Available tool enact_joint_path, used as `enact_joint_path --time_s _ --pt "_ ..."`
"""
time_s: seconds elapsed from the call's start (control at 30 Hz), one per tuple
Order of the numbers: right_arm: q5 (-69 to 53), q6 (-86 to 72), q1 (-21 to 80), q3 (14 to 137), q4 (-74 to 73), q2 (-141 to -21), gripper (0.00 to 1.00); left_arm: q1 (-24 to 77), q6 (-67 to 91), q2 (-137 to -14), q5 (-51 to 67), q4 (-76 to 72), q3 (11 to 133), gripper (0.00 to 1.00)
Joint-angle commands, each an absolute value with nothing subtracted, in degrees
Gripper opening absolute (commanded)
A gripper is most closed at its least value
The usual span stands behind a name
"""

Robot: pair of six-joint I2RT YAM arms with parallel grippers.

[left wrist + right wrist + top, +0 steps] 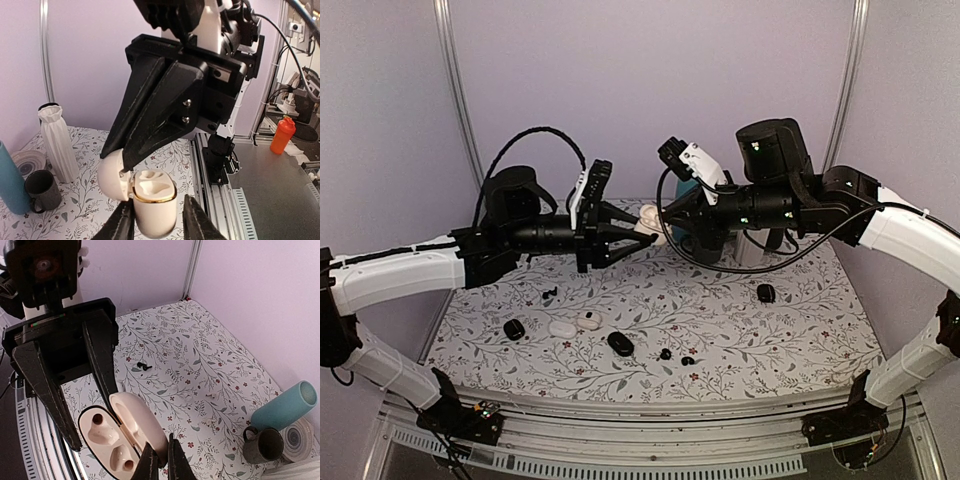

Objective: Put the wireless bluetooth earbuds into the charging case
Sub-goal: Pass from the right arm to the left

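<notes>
The earbuds (665,353) lie at six o'clock on the counter (800,340), just right of the near case (620,343). The right case (766,293) sits at three o'clock. The charging case (650,222) is above twelve.

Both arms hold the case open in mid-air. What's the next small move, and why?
Probably open the jaws of the right gripper off the lid. The charging case is open with empty wells, the left gripper holds its body, and the earbuds lie on the table.
</notes>
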State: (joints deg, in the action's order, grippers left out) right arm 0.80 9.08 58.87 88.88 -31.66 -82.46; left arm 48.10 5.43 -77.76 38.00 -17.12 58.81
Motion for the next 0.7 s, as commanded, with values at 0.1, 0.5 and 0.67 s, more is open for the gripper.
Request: enact_joint_path --time_s 0.1,0.5,0.67 --pt "-0.36 7.95 59.19 89.82 -30.15 -81.8 0.04 48.0 5.6 -76.67 37.33 -18.74 58.01 0.29" --pt "0.21 7.5 59.14 87.66 -27.59 -80.02 0.15 48.04 5.01 -76.25 38.31 -20.12 56.65 0.0" --pt "-0.39 6.49 58.74 85.07 -24.43 -78.85 0.32 47.98 5.36 -75.23 36.23 -23.86 53.85 0.0"
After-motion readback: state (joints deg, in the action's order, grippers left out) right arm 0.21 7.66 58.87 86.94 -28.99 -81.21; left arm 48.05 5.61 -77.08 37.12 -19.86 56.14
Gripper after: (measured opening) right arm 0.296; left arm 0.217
